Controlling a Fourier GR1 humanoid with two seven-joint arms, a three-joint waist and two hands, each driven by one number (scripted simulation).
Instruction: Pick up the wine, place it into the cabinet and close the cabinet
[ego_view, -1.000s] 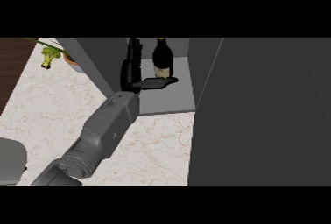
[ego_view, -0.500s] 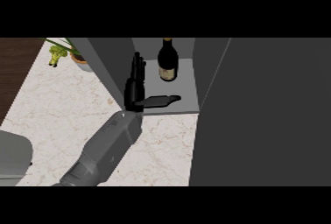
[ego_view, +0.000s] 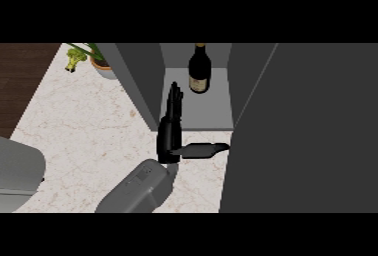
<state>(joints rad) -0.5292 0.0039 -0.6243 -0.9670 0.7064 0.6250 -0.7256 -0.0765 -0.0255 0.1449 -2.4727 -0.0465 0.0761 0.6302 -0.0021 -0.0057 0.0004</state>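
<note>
Pulled back toward the lower edge since the earlier views, the left hand (ego_view: 170, 131) now sits at the front lip of the cabinet shelf instead of up beside the bottle. Its grey forearm (ego_view: 137, 188) has dropped lower in the view as well, while the wine has stayed standing where it was set.

Largest of all is the cabinet (ego_view: 303, 130), whose dark door panel fills everything to the right of the hand and reaches the thumb tip. Its open compartment lies straight ahead of the fingers, with a grey side wall just left of them.

Under and to the left of the hand spreads the marble counter (ego_view: 81, 130). Farther left at the lower edge, a pale grey shape (ego_view: 18, 170) shows, well apart from the hand; what it is cannot be told.

The left hand itself is spread wide and holds nothing: fingers (ego_view: 174, 100) straight and together, pointing into the compartment, thumb (ego_view: 203, 149) stretched sideways to the right.

Beyond the fingertips and slightly right of them, the wine (ego_view: 198, 70) stands upright on the shelf near the back of the compartment, clear of the hand with bare shelf between.

Far ahead and left of the hand, a potted plant (ego_view: 92, 57) stands on the counter beside the cabinet's outer wall.
</note>
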